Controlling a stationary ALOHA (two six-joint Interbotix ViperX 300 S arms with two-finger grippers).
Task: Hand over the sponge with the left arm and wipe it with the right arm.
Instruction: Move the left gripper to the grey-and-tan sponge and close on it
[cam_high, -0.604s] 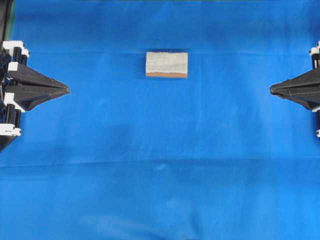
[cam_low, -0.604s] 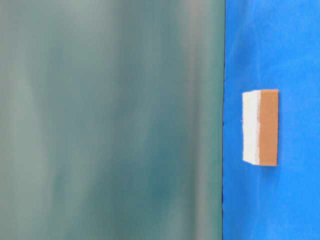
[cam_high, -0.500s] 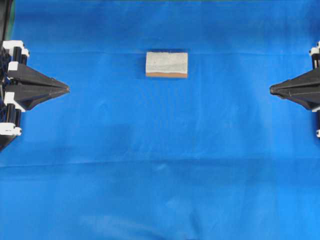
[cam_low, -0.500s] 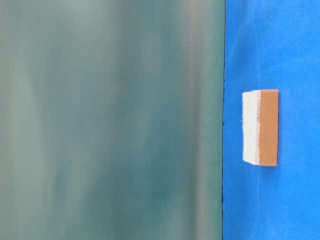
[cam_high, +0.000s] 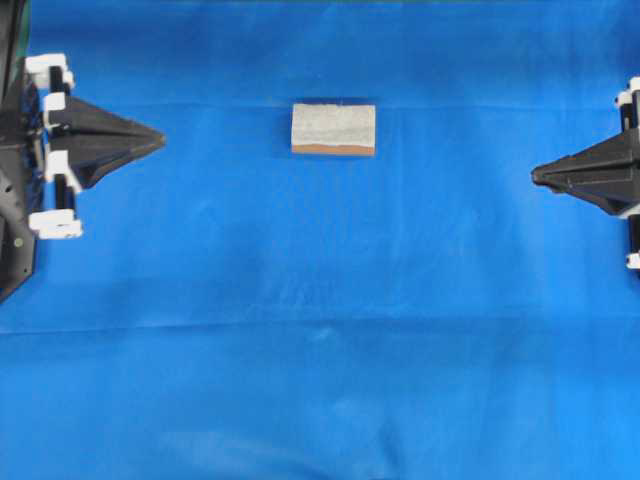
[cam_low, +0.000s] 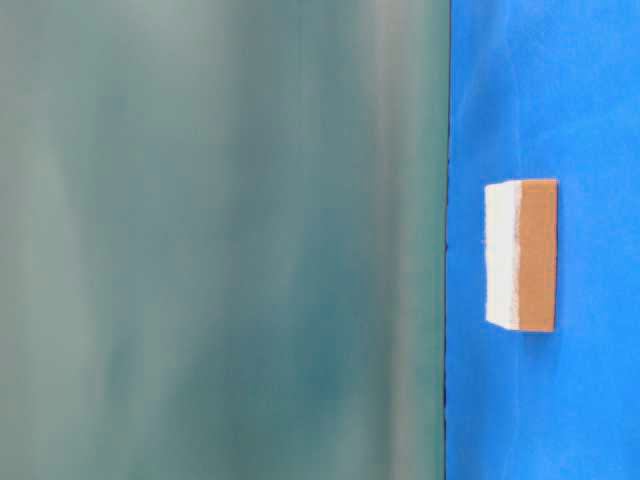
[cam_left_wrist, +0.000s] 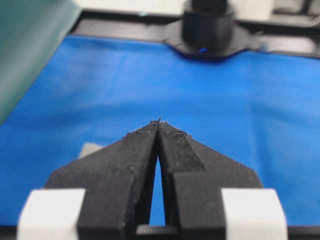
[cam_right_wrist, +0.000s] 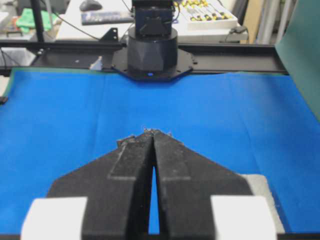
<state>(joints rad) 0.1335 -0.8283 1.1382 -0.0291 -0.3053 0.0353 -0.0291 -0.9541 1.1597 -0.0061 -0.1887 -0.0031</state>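
You see the sponge (cam_high: 333, 129) lying alone on the blue desk (cam_high: 320, 350), between the left gripper (cam_high: 160, 139) and the right gripper (cam_high: 536, 175), both jaws closed together, well apart from it.

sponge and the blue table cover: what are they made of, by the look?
The sponge: apparently two bonded layers, a speckled grey-white scouring face, matte and fibrous, over an orange-brown layer that looks like soft foam; the table-level view shows both bands edge-on. The blue cover: probably thin woven cloth, matte, with soft creases and fold lines.
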